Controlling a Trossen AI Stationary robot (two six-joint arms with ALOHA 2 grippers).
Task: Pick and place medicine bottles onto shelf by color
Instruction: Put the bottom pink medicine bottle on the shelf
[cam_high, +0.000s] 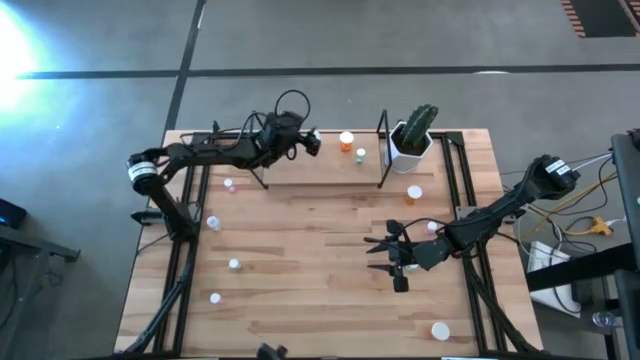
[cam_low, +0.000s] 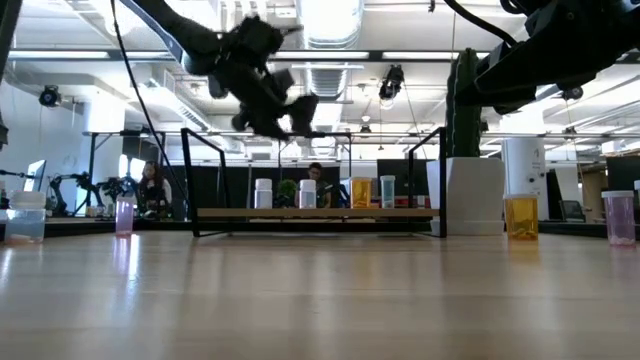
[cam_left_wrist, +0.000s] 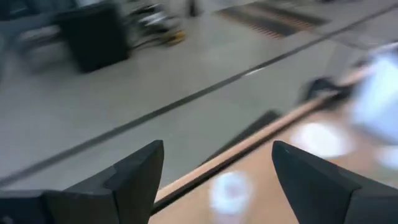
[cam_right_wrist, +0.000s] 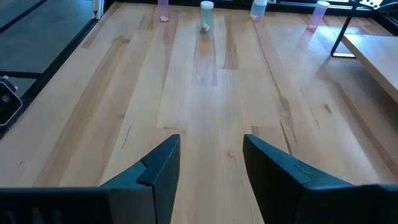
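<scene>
The shelf (cam_high: 320, 178) is a light-wood board between thin black uprights at the table's far middle; it also shows in the low view (cam_low: 320, 213). One orange bottle stands on it. Other bottles stand loose on the table: an orange one (cam_high: 414, 193), a pink one (cam_high: 229, 184), and several white-capped ones on the left (cam_high: 234, 264). My left gripper (cam_high: 312, 142) hovers open and empty above the shelf's far left part (cam_left_wrist: 217, 162). My right gripper (cam_high: 385, 250) is open and empty low over the table's right middle (cam_right_wrist: 211, 146), pointing toward the left edge.
A white square pot with a green cactus (cam_high: 412, 140) stands at the shelf's right end. Black rails (cam_high: 190, 230) run along both table sides. A white-capped bottle (cam_high: 440, 330) stands near the front right corner. Bare wood (cam_right_wrist: 205, 93) lies ahead of my right gripper.
</scene>
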